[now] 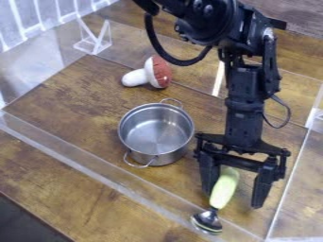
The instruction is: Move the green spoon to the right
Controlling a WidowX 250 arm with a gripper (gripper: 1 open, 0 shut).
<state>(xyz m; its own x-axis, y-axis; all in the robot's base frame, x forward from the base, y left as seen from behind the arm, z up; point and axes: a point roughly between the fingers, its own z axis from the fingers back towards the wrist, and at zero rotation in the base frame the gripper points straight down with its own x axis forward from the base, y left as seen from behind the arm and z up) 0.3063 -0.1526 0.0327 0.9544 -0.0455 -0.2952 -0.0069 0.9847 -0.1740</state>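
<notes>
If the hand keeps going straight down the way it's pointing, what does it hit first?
Probably the green spoon's handle or the wooden tabletop right beside it; from this single view, depth is too unclear to say which.

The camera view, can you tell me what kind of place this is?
Probably a robot lab's play kitchen setup: a black robot arm stands over a wood-look counter, with a small steel pot and a toy mushroom on it.
</notes>
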